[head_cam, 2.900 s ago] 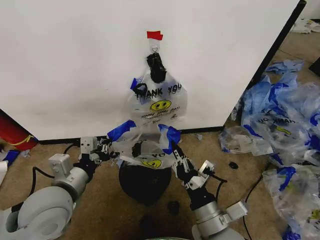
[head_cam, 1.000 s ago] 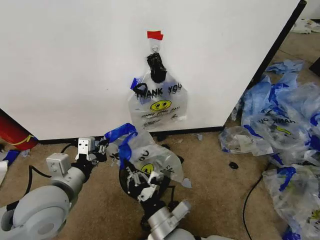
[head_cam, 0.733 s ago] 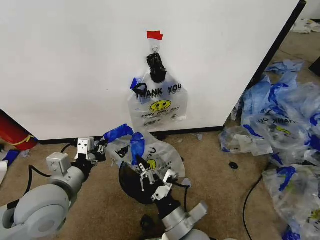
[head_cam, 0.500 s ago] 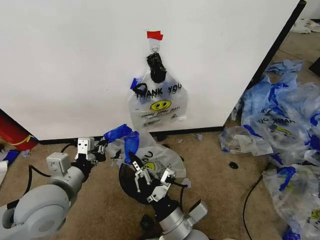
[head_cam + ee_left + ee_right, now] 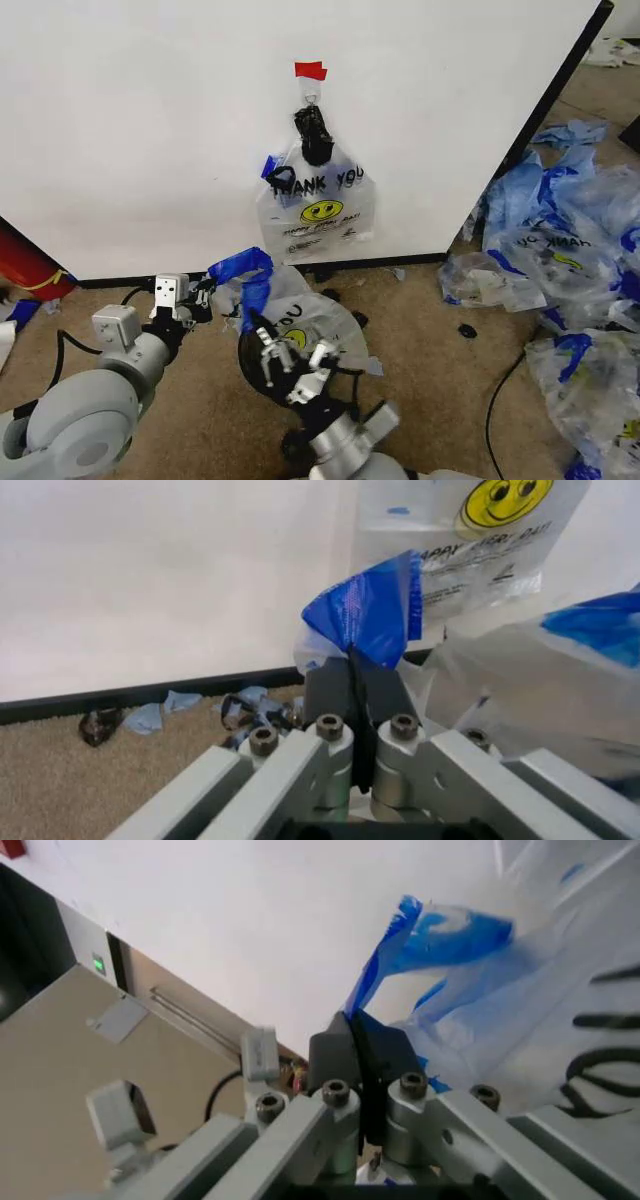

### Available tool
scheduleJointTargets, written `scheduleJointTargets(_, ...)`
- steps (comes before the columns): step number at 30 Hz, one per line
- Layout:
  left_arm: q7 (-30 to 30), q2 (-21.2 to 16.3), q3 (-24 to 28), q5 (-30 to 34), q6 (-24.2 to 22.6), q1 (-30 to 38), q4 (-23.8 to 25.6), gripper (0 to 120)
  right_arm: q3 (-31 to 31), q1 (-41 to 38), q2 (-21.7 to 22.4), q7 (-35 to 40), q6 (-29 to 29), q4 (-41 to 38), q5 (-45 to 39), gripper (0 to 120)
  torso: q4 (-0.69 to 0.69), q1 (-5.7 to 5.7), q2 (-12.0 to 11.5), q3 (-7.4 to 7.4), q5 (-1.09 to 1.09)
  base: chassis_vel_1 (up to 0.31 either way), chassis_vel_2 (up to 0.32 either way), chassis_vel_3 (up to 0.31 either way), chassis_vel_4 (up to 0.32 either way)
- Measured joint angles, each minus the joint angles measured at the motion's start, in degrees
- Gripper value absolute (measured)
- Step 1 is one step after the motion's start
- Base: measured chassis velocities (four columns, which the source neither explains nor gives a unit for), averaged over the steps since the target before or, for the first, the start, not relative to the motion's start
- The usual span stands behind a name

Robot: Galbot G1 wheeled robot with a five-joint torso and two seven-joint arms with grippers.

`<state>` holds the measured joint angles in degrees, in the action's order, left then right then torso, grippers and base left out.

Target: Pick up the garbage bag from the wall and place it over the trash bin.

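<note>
The garbage bag [image 5: 310,318], clear with blue handles and a smiley, lies crumpled over the black mesh trash bin [image 5: 252,372] on the carpet below the wall [image 5: 150,120]. My left gripper [image 5: 208,290] sits left of the bin, shut on one blue handle [image 5: 240,265]. In the left wrist view the left gripper [image 5: 352,667] pinches the blue handle [image 5: 370,615]. My right gripper [image 5: 268,340] is over the bin's near side, shut on the other blue handle [image 5: 254,297]. The right wrist view shows the right gripper [image 5: 352,1031] clamping the handle [image 5: 430,937]. Most of the bin is hidden.
A flat bundle of like bags [image 5: 318,205] hangs from a hook under red tape [image 5: 309,70] on the wall. A big heap of blue-and-clear bags [image 5: 570,250] covers the floor at right. Black scraps [image 5: 467,330] dot the carpet. A red object [image 5: 25,265] leans at far left.
My right gripper has swung with its handle from the bin's right side across to the near left, bunching the bag over the bin. The left gripper has stayed put.
</note>
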<state>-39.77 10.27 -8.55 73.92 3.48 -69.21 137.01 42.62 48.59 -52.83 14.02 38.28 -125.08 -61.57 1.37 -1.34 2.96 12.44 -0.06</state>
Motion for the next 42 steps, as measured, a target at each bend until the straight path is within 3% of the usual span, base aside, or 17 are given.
scheduleJointTargets(5, 0.7, 0.5, 0.3, -0.1, 0.1, 0.1, -0.7, 0, -1.4, 4.1, 5.9, -2.7, 1.9, -3.5, 2.8, 0, -0.01, 0.00, 0.0, 0.00, 0.00, 0.000, 0.000, 0.000, 0.000)
scheduleJointTargets(9, 1.0, 1.0, 0.3, -0.2, 0.1, 0.2, -0.9, 0, -2.1, 7.0, 8.1, -4.5, 3.5, -3.7, 4.9, 0, -0.01, 0.00, 0.0, 0.00, 0.01, 0.000, 0.000, 0.000, 0.000)
scheduleJointTargets(18, 1.1, 1.4, 0.4, -0.4, 0.1, -0.1, -1.1, 0, -4.4, 13.0, 8.3, -5.3, 7.4, -1.3, 8.7, 0, -0.01, 0.00, 0.0, 0.00, 0.00, 0.000, 0.000, 0.000, 0.000)
scheduleJointTargets(28, 1.3, 1.3, 0.6, -0.5, 0.1, -0.1, -1.7, 0, -10.4, 16.9, 6.9, 6.0, 8.7, -0.7, 11.5, 0, -0.01, 0.00, 0.0, 0.00, -0.01, 0.000, 0.000, 0.000, 0.000)
scheduleJointTargets(42, 1.5, 1.8, 0.8, -0.8, 0.1, -0.2, -2.0, 0, -9.6, 17.0, 6.5, 19.1, 4.8, -2.6, 17.7, 0, -0.01, 0.00, 0.0, 0.00, -0.01, 0.000, 0.000, 0.000, 0.000)
